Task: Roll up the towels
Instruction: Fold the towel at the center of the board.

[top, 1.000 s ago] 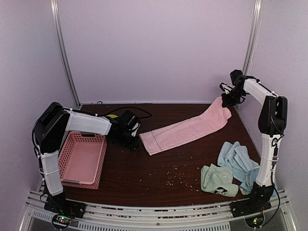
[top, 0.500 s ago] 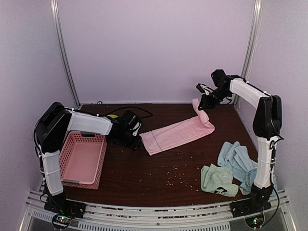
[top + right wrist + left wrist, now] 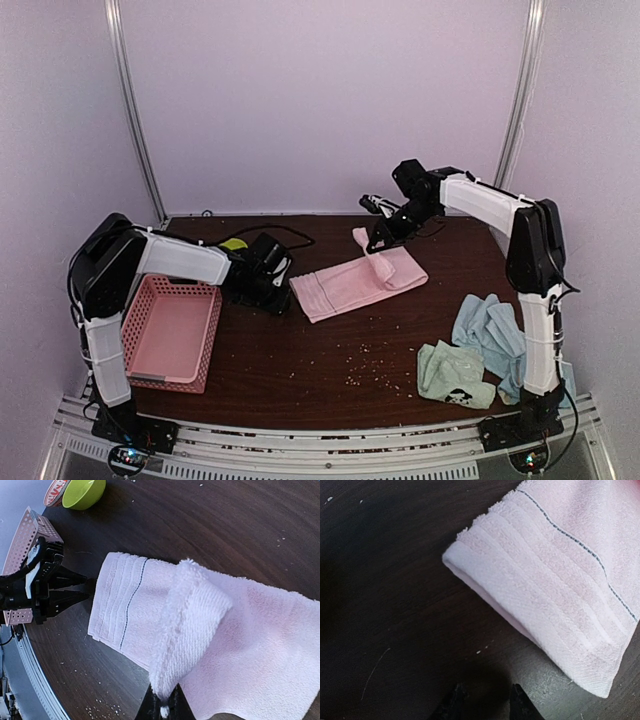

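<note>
The pink towel point(image 3: 340, 287) lies along the table's middle, its striped left end flat point(image 3: 555, 580). My right gripper point(image 3: 374, 242) is shut on the towel's other end point(image 3: 192, 630) and holds it lifted and folded back over the towel's middle point(image 3: 270, 640). My left gripper point(image 3: 284, 291) rests low on the table just left of the striped end. It is open, and its fingertips point(image 3: 454, 700) have only dark table between them. A mint green towel point(image 3: 452, 375) and a crumpled light blue towel point(image 3: 495, 335) lie at the near right.
A pink latticed basket point(image 3: 170, 335) sits at the near left beside the left arm. A green bowl point(image 3: 84, 491) and a red-and-white patterned bowl stand at the back left. Crumbs dot the table in front of the pink towel. Walls close in on three sides.
My right gripper has swept left with the pink towel's far end, folding it back over the towel. The left arm has stayed still.
</note>
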{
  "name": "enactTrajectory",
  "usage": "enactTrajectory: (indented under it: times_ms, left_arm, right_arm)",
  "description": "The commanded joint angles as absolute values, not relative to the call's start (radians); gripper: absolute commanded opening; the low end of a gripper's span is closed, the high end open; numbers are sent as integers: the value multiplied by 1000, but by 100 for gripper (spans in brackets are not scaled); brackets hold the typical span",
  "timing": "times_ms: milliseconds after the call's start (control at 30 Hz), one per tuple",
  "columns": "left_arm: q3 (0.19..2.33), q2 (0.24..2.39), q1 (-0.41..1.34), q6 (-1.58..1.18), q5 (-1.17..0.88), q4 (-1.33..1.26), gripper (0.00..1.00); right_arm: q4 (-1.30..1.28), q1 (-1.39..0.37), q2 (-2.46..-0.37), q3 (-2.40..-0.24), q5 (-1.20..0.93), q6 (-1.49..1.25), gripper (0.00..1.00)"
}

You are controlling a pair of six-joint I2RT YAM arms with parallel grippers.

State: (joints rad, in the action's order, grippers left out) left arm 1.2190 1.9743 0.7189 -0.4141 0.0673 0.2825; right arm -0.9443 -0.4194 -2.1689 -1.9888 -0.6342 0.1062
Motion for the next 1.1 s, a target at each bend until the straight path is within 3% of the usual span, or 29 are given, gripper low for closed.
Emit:
enactTrajectory:
  times_ms: [0, 1067]
  left_arm:
    - [1191, 1944, 712, -427, 69, 252, 31]
    - [1071, 1933, 713, -457, 5, 128, 32]
  right_arm:
    - [-909, -464, -2219, -2011, -695, 64, 0]
    - [-744, -656, -2338, -2075, -580, -162, 0]
